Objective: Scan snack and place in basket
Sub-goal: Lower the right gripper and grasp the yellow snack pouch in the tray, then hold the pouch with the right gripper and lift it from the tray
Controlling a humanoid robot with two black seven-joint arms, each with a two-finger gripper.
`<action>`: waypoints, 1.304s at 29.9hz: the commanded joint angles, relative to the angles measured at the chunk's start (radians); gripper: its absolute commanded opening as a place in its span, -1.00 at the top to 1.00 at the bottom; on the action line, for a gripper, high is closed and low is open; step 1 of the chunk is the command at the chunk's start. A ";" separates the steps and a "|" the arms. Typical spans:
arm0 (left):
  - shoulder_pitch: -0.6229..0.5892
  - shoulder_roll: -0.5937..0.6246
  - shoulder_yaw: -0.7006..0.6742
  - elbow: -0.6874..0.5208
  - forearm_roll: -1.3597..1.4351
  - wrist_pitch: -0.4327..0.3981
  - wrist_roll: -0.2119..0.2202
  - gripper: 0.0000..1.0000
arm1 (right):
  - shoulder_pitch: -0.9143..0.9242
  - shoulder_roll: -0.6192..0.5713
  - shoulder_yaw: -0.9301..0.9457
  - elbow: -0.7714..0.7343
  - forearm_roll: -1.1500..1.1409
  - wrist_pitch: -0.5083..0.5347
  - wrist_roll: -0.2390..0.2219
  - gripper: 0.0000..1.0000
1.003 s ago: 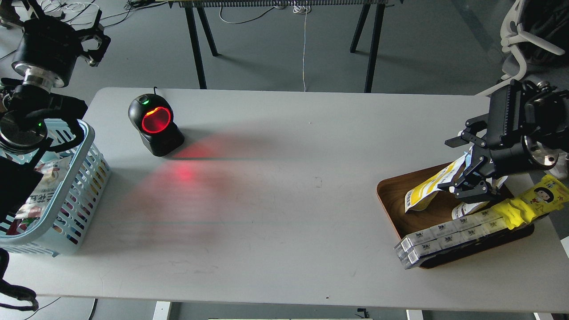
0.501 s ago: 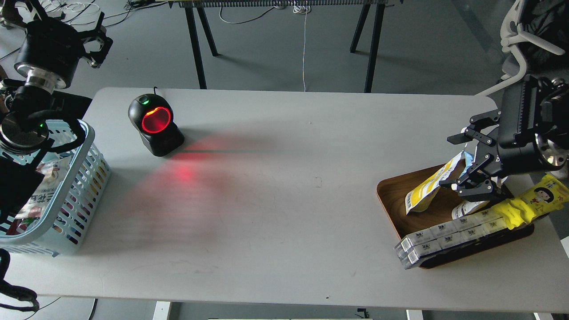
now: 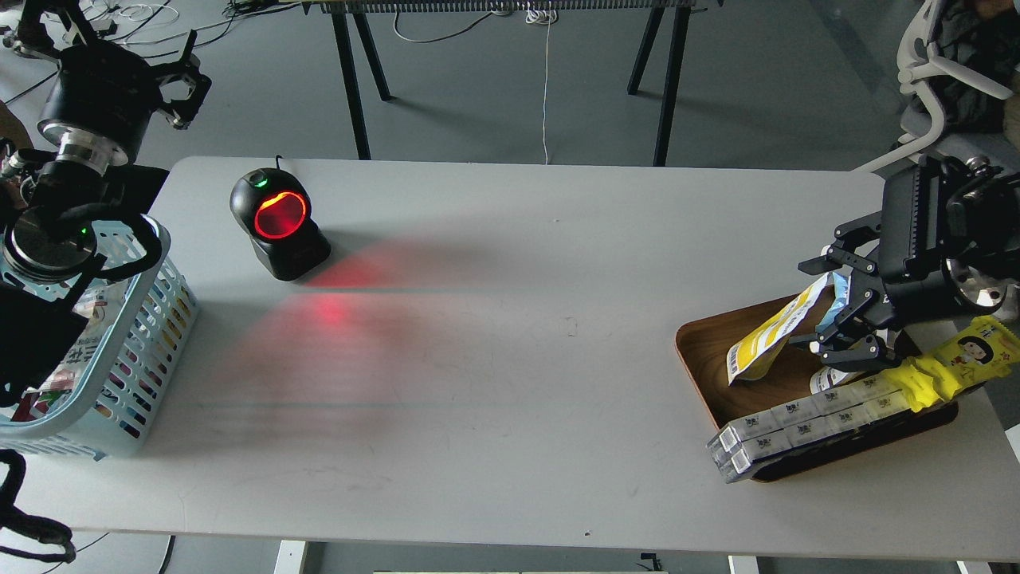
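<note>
In the wooden tray [image 3: 701,351] at my near right, behind a row of clear boxes [image 3: 797,426], my right gripper [image 3: 837,315] is clamped on the snack [image 3: 765,343], tilted above the tray, while the basket [image 3: 151,335] sits far left, my left gripper [image 3: 179,84], fingers unreadable, beyond it.

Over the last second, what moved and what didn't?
The right gripper kept its jaws on the snack and held it nearly still over the tray. The left gripper drifted slightly down and right. Scanner, basket and boxes stayed put.
</note>
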 commanded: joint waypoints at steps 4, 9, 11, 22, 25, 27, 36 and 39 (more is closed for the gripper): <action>-0.002 0.001 0.003 0.000 0.000 0.000 0.000 -1.00 | -0.029 0.018 0.003 -0.034 0.002 -0.002 0.000 -0.69; -0.002 0.000 0.006 0.000 0.000 0.000 0.000 -1.00 | -0.036 0.036 0.003 -0.049 0.000 -0.014 0.000 -0.62; -0.002 0.001 0.006 0.000 0.000 0.000 0.000 -1.00 | -0.036 0.048 0.003 -0.054 0.002 -0.015 0.000 -0.59; -0.002 0.003 0.006 0.000 0.000 0.000 0.000 -1.00 | -0.039 0.053 0.003 -0.055 0.000 -0.015 0.000 -0.59; -0.002 0.003 0.006 0.000 0.000 0.000 0.000 -1.00 | -0.039 0.053 0.003 -0.055 0.000 -0.014 0.000 -0.59; -0.002 0.004 0.006 0.000 0.000 0.000 0.000 -1.00 | -0.039 0.053 0.003 -0.055 0.000 -0.014 0.000 -0.59; -0.001 0.010 0.006 0.000 0.000 0.000 0.000 -1.00 | -0.039 0.052 0.001 -0.054 -0.001 -0.014 0.000 -0.59; -0.001 0.007 0.006 0.000 0.000 0.000 0.000 -1.00 | -0.039 0.052 0.001 -0.054 -0.001 -0.014 0.000 -0.58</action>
